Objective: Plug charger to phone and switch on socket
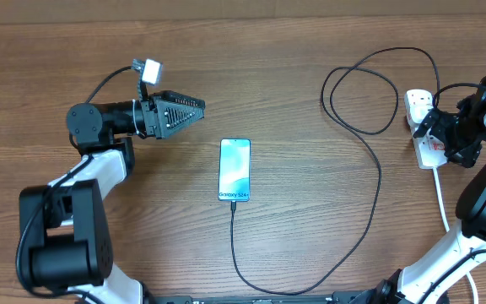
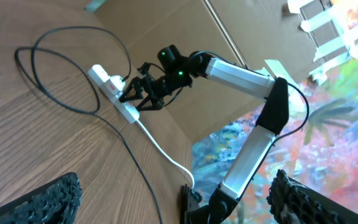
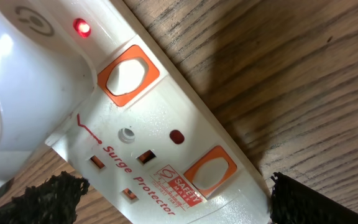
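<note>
Two grippers are in view, both released and holding nothing. The left gripper [image 1: 197, 108] lies out to the left of the phone [image 1: 234, 169], pointing toward it but well apart. In its wrist view its fingers [image 2: 48, 199] sit at the bottom corners of the frame with only open air between them. The right gripper [image 1: 433, 135] hangs over the power strip [image 1: 431, 154] at the right edge of the wooden surface [image 1: 310, 51], jaws spread wide. Its wrist view shows the strip's face running between the two fingers [image 3: 51, 196], and I cannot tell whether either one touches it.

The phone lies flat near the middle of the surface, screen up and lit blue-teal, with "Galaxy S24" along its near edge. The charger cable [image 1: 380, 181] meets that near edge and runs toward the front of the surface. It then curves right, climbs, loops near the far side and ends at the far end of the power strip. There a white block [image 3: 17, 74] sits on the strip, and a red lamp [image 3: 81, 27] glows beside it. Two orange-framed switches [image 3: 128, 74] show on the strip's face, along with the words "Surge Protector". A thick white cord [image 1: 441, 207] leaves the strip's near end and runs toward the front.
</note>
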`<state>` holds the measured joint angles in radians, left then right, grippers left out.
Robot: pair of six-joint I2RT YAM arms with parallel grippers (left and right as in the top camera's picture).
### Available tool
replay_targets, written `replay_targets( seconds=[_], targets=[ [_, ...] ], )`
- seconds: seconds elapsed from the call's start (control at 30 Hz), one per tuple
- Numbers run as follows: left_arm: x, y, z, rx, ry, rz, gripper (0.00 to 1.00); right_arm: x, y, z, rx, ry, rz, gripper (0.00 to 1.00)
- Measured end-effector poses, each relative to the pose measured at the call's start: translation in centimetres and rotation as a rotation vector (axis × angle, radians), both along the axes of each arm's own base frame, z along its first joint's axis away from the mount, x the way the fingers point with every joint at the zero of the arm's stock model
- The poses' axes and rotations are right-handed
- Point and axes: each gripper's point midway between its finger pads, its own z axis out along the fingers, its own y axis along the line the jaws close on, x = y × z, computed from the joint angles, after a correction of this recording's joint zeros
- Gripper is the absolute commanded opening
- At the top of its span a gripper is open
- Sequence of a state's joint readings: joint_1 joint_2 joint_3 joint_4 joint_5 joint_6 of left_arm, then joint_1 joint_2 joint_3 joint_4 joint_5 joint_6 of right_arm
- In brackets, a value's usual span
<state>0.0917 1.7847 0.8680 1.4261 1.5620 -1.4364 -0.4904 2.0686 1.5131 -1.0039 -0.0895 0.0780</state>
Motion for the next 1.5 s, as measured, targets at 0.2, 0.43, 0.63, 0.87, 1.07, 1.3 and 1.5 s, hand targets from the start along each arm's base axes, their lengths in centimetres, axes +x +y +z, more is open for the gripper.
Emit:
replay_targets(
  seconds=[0.2, 0.43, 0.63, 0.87, 1.07, 1.3, 1.5],
  targets=[
    [-2.0, -0.2, 4.0, 0.012, -0.131, 0.0, 1.0, 0.0, 0.0, 0.0, 0.0, 0.0, 0.0, 1.0],
    [-4.3, -0.4, 7.4, 0.023, -0.25, 0.0, 0.99, 0.0, 0.0, 0.0, 0.0, 0.0, 0.0, 1.0],
    [-5.5, -0.5, 8.8, 0.028, -0.302, 0.0, 1.0, 0.0, 0.0, 0.0, 0.0, 0.0, 0.0, 1.0],
    [-6.1, -0.6, 9.5, 0.03, -0.327, 0.0, 1.0, 0.0, 0.0, 0.0, 0.0, -0.001, 0.0, 1.0],
    [-6.5, -0.6, 10.0, 0.032, -0.346, 0.0, 1.0, 0.0, 0.0, 0.0, -0.001, 0.0, 0.0, 1.0],
    [-7.3, -0.7, 10.8, 0.035, -0.379, 0.0, 0.99, 0.0, 0.0, 0.0, 0.0, 0.0, 0.0, 1.0],
    [-8.1, -0.7, 11.6, 0.038, -0.411, 0.0, 1.0, 0.0, 0.0, 0.0, 0.0, -0.001, 0.001, 1.0]
  ],
)
